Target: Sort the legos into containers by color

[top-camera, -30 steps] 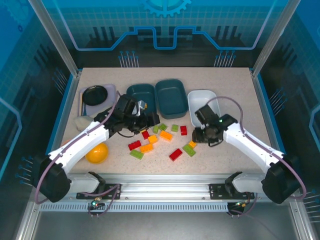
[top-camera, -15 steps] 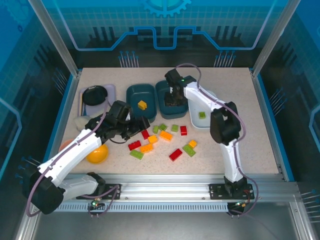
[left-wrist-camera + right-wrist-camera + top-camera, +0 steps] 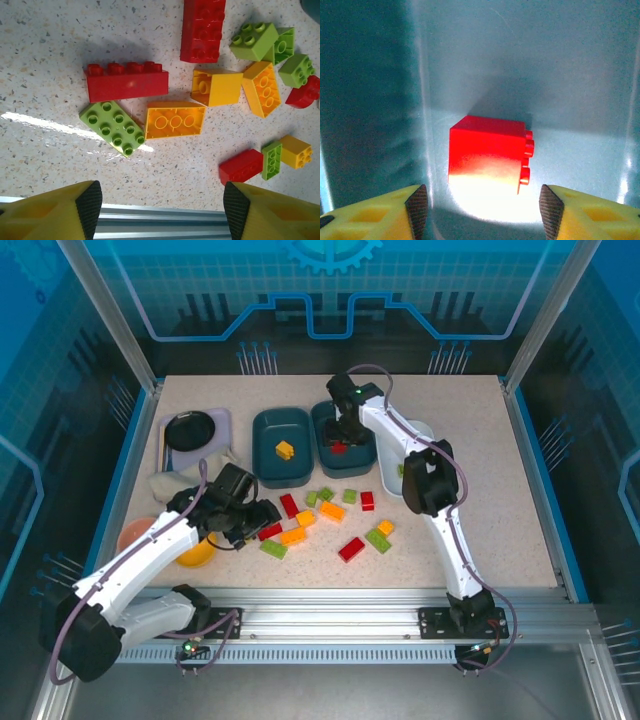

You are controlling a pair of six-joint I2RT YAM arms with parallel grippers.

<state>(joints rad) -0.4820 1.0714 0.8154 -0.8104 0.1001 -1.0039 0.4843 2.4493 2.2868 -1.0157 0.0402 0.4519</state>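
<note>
Several red, orange-yellow and light green legos (image 3: pixel 331 511) lie scattered mid-table. My left gripper (image 3: pixel 258 523) hovers open over their left end; between its fingers (image 3: pixel 90 205) there is nothing, and a long red brick (image 3: pixel 126 81), a green plate (image 3: pixel 112 127) and an orange brick (image 3: pixel 175 120) lie ahead. The right gripper (image 3: pixel 340 435) stands open inside the middle teal container (image 3: pixel 352 410), above a red brick (image 3: pixel 487 160) that rests loose on the bin floor. One yellow brick (image 3: pixel 285 449) lies in the left teal container (image 3: pixel 262 462). My right arm partly hides the white container (image 3: pixel 387 452).
A black plate on a grey tray (image 3: pixel 190 430) sits at the back left, with a white cloth (image 3: pixel 170 483) in front of it. A yellow bowl (image 3: pixel 195 552) and a pink bowl (image 3: pixel 133 536) lie under my left arm. The metal front rail (image 3: pixel 160 225) runs close by.
My right arm swung from the table's right side to the middle teal container and opened, leaving a red brick there. The left gripper drew back from the left container toward the loose bricks.
</note>
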